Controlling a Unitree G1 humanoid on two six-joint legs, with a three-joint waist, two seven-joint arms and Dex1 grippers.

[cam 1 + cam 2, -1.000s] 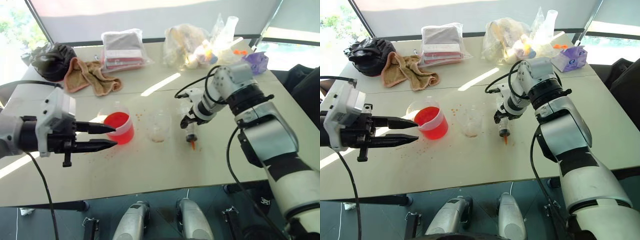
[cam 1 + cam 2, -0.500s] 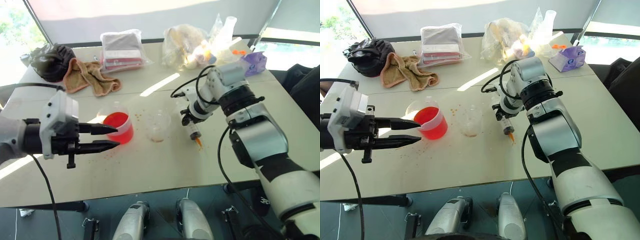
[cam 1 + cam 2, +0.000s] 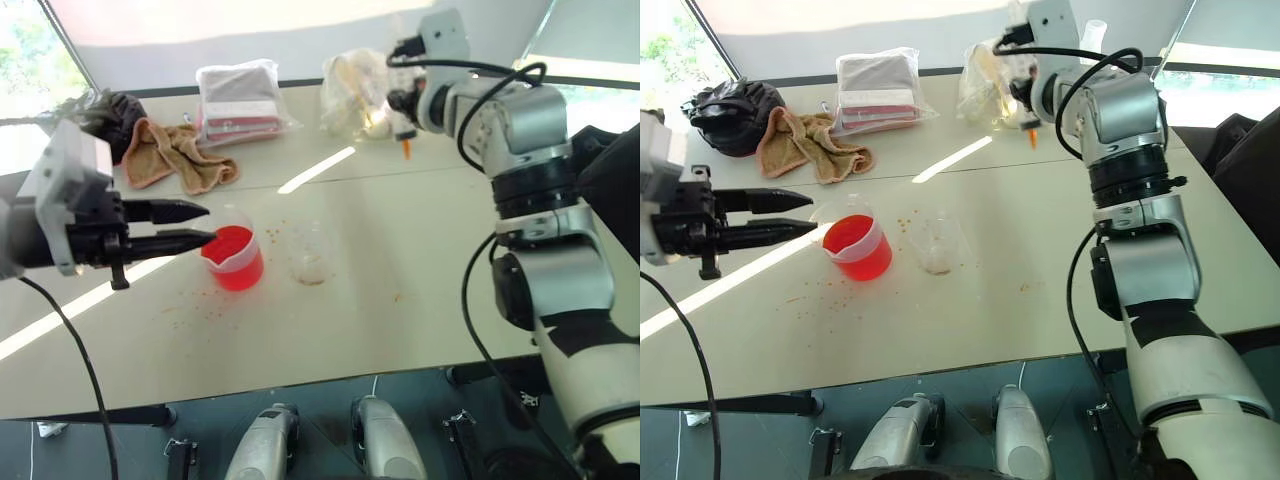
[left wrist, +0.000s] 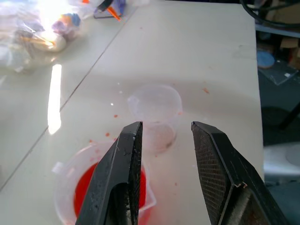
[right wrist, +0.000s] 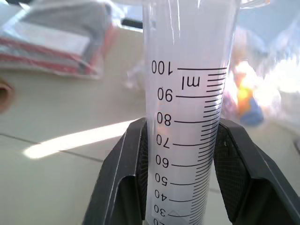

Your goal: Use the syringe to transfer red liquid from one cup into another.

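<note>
The syringe [image 5: 192,108], a clear barrel with printed marks, is clamped between the fingers of my right gripper [image 5: 183,123]. That gripper is raised high over the far side of the table, and the syringe's orange tip [image 3: 406,148] points down, well above the tabletop. The spouted cup [image 3: 235,258] holding red liquid [image 3: 852,237] stands left of centre. The smaller clear cup [image 3: 312,255] stands just to its right, with only a little residue at its bottom. My left gripper [image 3: 190,225] is open and holds nothing, its fingertips level and just left of the red cup's rim.
A brown towel [image 3: 175,150], a black bag [image 3: 105,115], a plastic-wrapped pack [image 3: 240,90] and a clear bag of items [image 3: 360,85] line the far side of the table [image 3: 400,330]. Red droplets [image 3: 190,300] speckle the surface around the cups.
My right arm has swung up and back, carrying the syringe from beside the small cup to high above the far side of the table. The left gripper has risen slightly.
</note>
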